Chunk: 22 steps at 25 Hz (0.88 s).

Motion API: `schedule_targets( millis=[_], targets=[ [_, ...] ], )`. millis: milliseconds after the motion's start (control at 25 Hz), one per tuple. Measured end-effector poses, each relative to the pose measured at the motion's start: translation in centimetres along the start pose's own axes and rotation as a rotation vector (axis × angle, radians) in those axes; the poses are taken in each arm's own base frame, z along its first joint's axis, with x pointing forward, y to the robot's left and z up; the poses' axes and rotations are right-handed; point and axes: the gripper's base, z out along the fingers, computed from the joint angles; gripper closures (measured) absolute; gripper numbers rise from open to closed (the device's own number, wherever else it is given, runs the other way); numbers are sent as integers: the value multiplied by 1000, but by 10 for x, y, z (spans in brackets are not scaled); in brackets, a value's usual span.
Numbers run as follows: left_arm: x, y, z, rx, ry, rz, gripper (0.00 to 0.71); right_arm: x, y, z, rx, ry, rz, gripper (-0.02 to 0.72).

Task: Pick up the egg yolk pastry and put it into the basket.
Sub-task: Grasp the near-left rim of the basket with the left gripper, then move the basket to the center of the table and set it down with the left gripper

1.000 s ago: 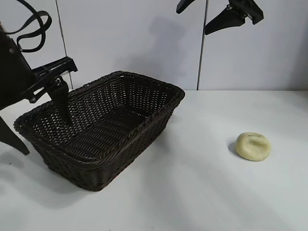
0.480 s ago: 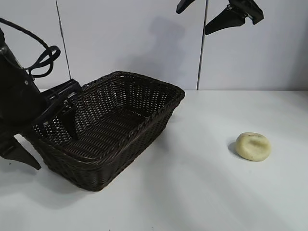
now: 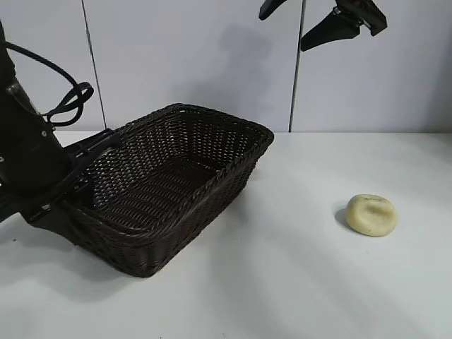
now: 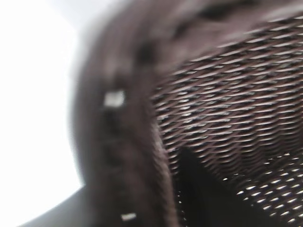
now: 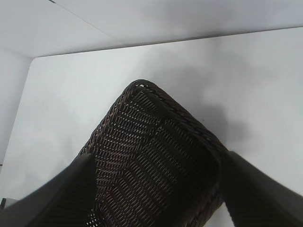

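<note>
The egg yolk pastry [image 3: 372, 215], a pale yellow rounded bun with a dent on top, lies on the white table at the right, apart from both grippers. The dark brown wicker basket [image 3: 233, 166] stands at the left. My left gripper [image 3: 70, 205] is low at the basket's left end, closed on its braided rim. In the left wrist view the rim [image 4: 128, 142] fills the space between the fingers, with one finger [image 4: 203, 194] inside the basket. My right gripper [image 3: 282, 30] hangs open and empty high above the basket's far end, and its wrist view looks down into the basket [image 5: 189, 120].
The white table top [image 3: 296, 282] runs from the basket to the pastry and to the front edge. A pale panelled wall [image 3: 176, 56] stands behind. A black cable loop [image 3: 67, 99] hangs from the left arm.
My left gripper has come down from above the basket's left end to grip its rim. The basket has shifted a little to the right. The right arm and the pastry have not moved.
</note>
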Motion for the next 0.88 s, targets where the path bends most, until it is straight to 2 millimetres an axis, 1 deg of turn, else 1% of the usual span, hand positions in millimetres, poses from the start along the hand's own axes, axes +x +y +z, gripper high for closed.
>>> schedule_targets(
  millis=[80,200,360,560,680,880],
  targets=[
    [-4,0,-2,-3,18,-13,610,0,0,0,0,0,0,176],
    [-13,-4,-13,32,38,2,610,0,0,0,0,0,0,176],
    [-28,-9,-27,78,70,69,610,0,0,0,2,0,-2,176],
    [-50,-10,-44,117,91,224,610,0,0,0,4,1,-5,176],
    [-59,-10,-53,121,102,340,610,0,0,0,5,1,-5,176],
    [-64,-21,-66,150,89,517,610,0,-1,0,6,3,-7,176]
  ],
)
